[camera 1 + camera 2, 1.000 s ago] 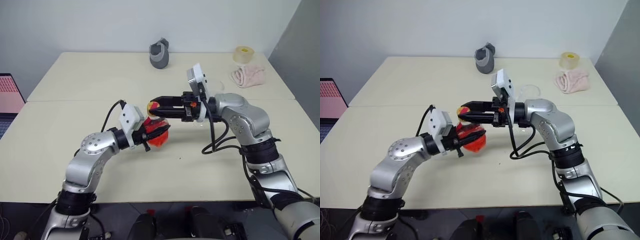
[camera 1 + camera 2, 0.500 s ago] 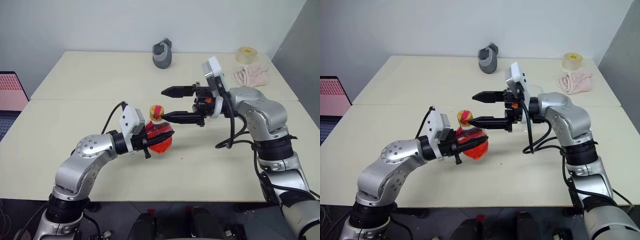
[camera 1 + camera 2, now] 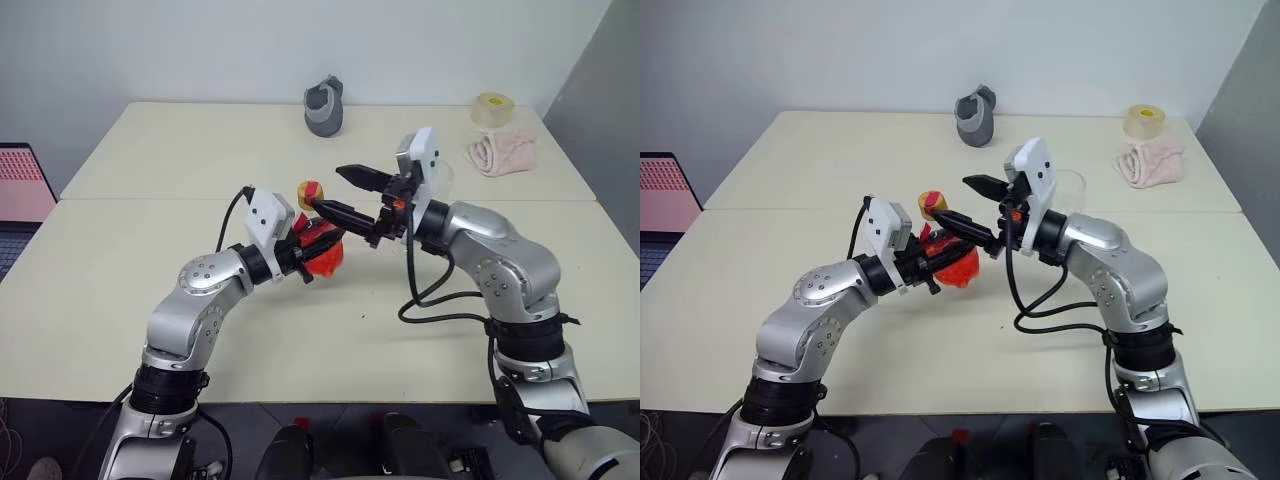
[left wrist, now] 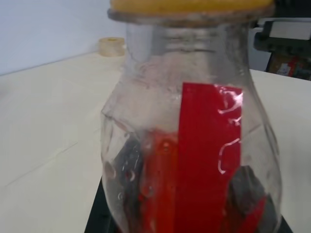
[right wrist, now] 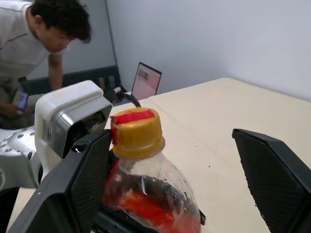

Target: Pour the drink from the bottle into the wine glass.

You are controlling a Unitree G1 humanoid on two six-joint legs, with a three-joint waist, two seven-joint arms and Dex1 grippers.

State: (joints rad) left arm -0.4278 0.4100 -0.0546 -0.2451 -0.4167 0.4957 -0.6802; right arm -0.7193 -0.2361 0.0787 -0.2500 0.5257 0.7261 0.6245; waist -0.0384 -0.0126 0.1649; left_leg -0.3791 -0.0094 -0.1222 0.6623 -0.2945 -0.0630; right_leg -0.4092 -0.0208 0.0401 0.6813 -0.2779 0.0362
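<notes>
The bottle (image 3: 322, 248) is held upright above the table, with my left gripper (image 3: 301, 262) shut on its bulbous body. The red drink (image 3: 325, 263) fills the lower body, and the yellow cap (image 5: 136, 132) carrying a strip of red tape is on. My right gripper (image 3: 325, 188) reaches in from the right and is open. One finger (image 5: 80, 179) stands on each side of the cap, which sits nearer this one, without touching it. The wine glass (image 3: 1069, 184) stands behind my right wrist, mostly hidden.
At the table's far edge is a grey object (image 3: 322, 105). A tape roll (image 3: 490, 108) and a pink cloth (image 3: 503, 152) lie at the far right. A laptop (image 3: 20, 185) sits off the table's left side. A person (image 5: 43, 34) leans nearby.
My right gripper, closed at the cap a second ago, opened wide and now points at the cap from the right. My left arm carried the bottle slightly forward. The camera shifted.
</notes>
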